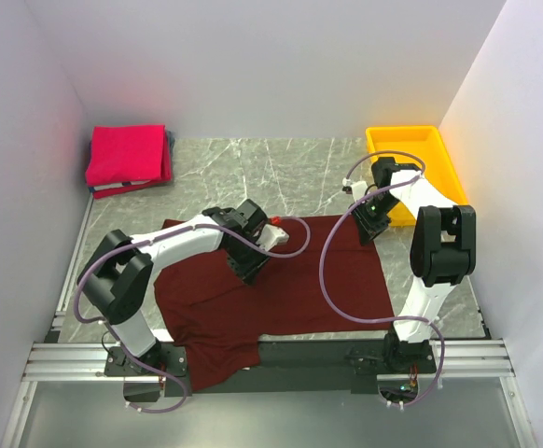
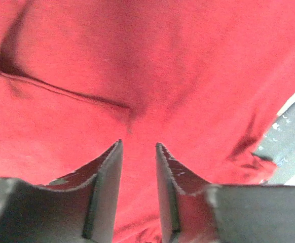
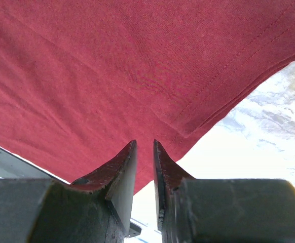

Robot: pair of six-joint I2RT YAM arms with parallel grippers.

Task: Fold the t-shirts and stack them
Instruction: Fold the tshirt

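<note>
On the left gripper (image 2: 138, 144) the jaws stand spread, with a clear gap between them, just above the maroon t-shirt (image 1: 290, 280), near its middle. On the right gripper (image 3: 145, 143) the jaws are almost together just above the hemmed far right corner of the same shirt. The shirt lies spread out on the marble desk (image 1: 253, 168), reaching its near edge. The pinkish-red t-shirt (image 1: 127, 154) lies folded in the far left corner, and the yellow tray (image 1: 419, 154) stands in the far right one.
</note>
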